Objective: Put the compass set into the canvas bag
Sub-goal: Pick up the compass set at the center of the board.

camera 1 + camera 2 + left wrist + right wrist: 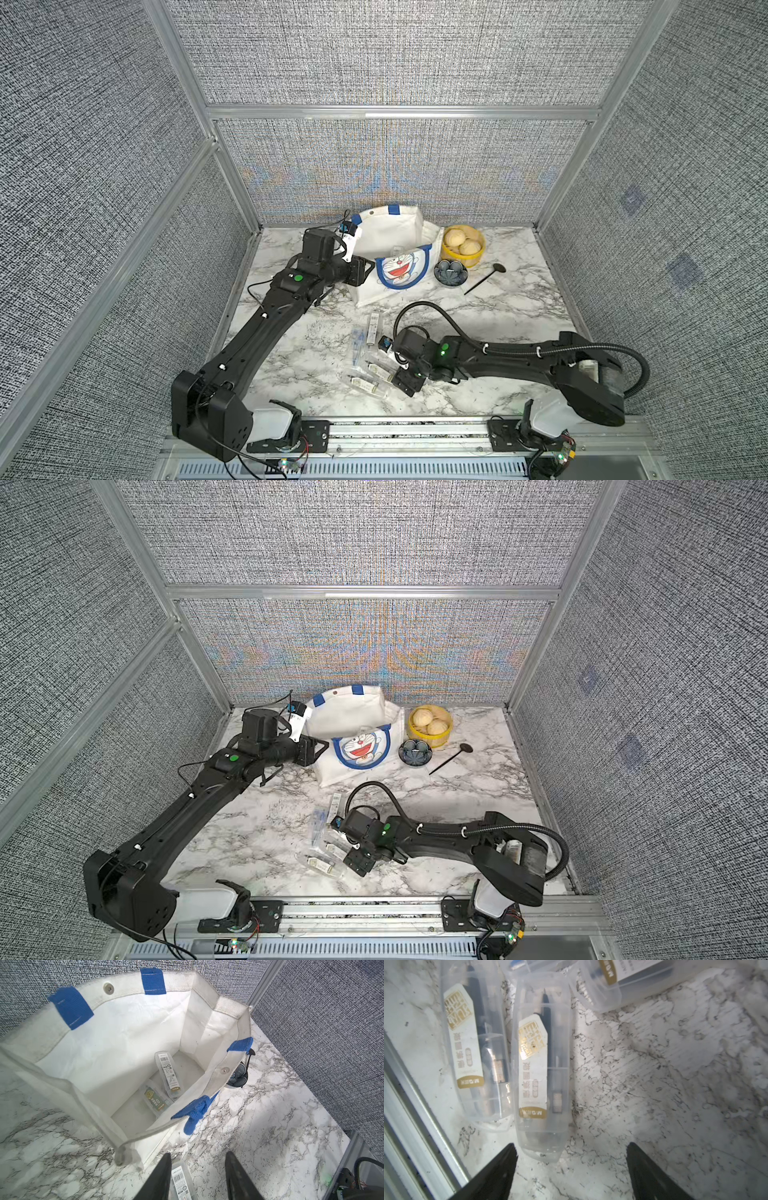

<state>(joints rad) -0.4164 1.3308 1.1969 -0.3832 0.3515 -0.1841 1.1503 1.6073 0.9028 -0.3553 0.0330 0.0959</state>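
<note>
The canvas bag (390, 232) (353, 712) stands open at the back of the table, off-white with blue straps and a cartoon cat pocket. Two compass sets in clear plastic cases (169, 1075) (155, 1099) lie on its floor. Several more cases (374, 324) (365, 384) (322, 866) lie on the marble in front. My left gripper (365, 270) (197, 1165) hovers beside the bag's left wall, open and holding nothing. My right gripper (401, 380) (571, 1157) is low over the front cases, open, with the rounded end of one case (542, 1084) just ahead of its fingertips.
A yellow steamer basket (461, 259) with buns stands right of the bag. In front of it are a dark patterned bowl (451, 272) and a black long-handled spoon (484, 280). Grey fabric walls enclose the marble table, with an aluminium rail (407, 430) along the front edge.
</note>
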